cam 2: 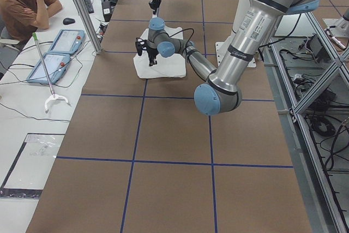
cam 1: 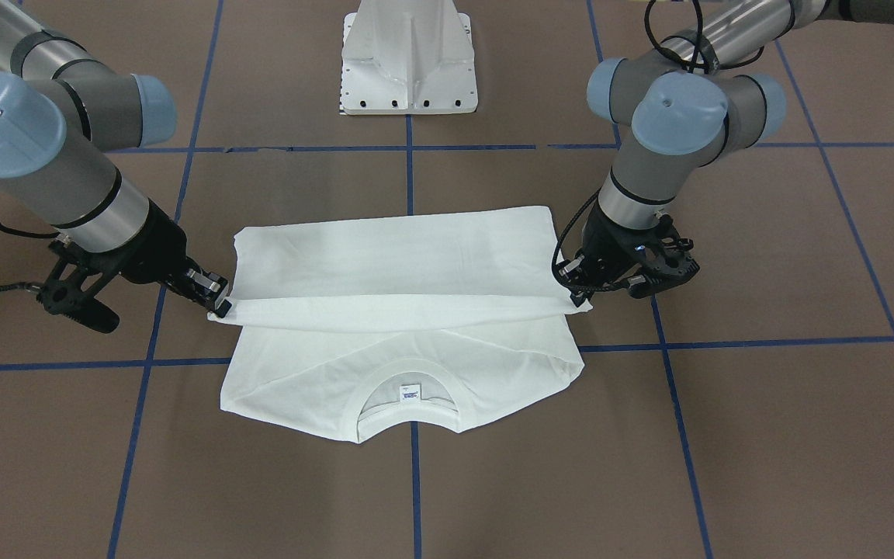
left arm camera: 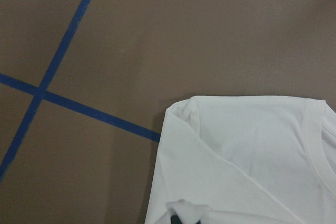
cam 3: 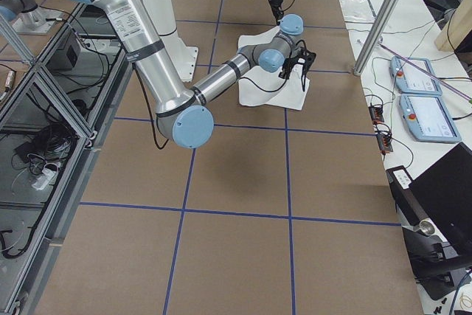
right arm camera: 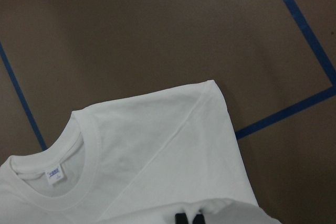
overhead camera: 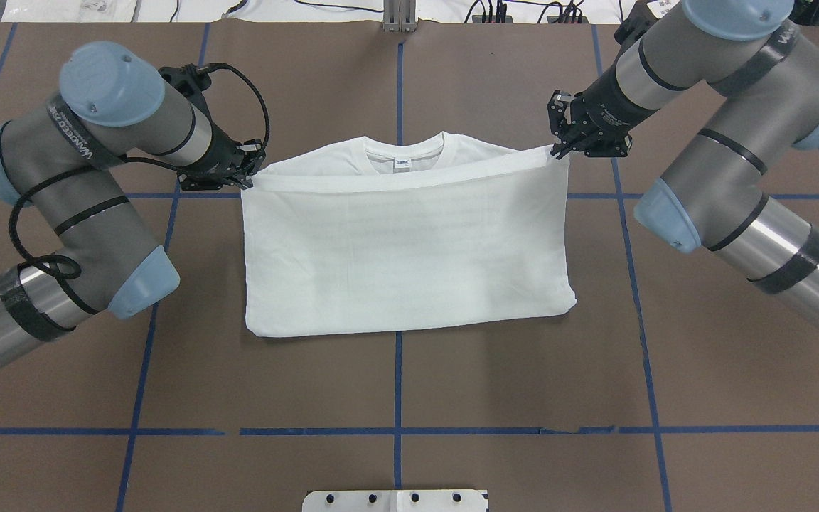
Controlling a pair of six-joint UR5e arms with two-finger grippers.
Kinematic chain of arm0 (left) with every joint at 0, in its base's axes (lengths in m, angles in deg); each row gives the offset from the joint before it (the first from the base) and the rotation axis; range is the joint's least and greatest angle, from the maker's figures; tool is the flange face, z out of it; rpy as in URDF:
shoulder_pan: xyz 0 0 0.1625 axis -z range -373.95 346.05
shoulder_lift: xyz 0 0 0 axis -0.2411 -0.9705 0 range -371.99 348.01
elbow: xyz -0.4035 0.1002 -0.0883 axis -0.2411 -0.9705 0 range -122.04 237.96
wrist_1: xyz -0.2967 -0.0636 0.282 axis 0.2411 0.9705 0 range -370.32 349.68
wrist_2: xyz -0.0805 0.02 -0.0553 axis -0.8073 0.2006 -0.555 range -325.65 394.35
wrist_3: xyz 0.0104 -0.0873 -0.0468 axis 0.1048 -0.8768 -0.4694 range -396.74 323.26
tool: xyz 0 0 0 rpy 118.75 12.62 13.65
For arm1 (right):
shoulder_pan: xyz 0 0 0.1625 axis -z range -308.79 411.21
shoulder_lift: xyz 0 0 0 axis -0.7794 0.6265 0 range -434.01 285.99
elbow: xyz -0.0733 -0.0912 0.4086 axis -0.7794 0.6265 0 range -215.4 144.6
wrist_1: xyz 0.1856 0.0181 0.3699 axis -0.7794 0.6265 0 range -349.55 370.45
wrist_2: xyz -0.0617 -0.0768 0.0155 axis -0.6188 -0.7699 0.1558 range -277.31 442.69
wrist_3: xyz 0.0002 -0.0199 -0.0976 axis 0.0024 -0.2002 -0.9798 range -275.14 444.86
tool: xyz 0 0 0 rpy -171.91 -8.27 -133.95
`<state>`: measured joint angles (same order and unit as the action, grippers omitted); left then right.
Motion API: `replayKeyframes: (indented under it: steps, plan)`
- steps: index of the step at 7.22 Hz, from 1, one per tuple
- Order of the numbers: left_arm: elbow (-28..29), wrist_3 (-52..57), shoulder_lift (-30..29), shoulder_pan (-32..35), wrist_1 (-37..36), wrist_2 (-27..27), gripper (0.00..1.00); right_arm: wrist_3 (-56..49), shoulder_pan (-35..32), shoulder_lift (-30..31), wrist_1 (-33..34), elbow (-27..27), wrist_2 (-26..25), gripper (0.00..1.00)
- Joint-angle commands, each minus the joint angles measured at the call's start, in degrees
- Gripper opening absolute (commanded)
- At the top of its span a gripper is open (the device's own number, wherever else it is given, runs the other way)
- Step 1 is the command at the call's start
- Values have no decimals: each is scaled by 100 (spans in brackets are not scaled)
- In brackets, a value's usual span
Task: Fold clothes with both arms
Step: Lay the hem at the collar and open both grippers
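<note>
Round the edges: one white pedestal base (cam 1: pixel 410 58) at the robot's side of the desk (overhead camera: pixel 402 377), blue tape lines (overhead camera: pixel 397 384) gridding the brown top, and at a side bench one seated person (cam 2: pixel 24 4) next to two control tablets (cam 2: pixel 68 41). One shirt (overhead camera: pixel 402 263), mid-desk, doubled over. The top layer hides most of the body, w/ only the collar (overhead camera: pixel 404 146) and its tag (overhead camera: pixel 403 164) showing at the far side. Two arms, two claws: left claw (overhead camera: pixel 247 178) clamped on its corner of the folded edge, right claw (overhead camera: pixel 557 149) pinching the opp. corner — edge lifted slightly btwn them.
</note>
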<state>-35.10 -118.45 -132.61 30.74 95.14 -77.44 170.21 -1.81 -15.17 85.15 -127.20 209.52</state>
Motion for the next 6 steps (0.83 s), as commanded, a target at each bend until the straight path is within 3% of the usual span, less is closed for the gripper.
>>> replayKeyframes:
  steps: [1,6]
  plan:
    - [340,15,-93,66,246,17,0,-176,-16,-495,0,776,-35,0]
    - [1009,24,-427,163,564,52,0,-344,-7,-1032,-8,1559,-53,0]
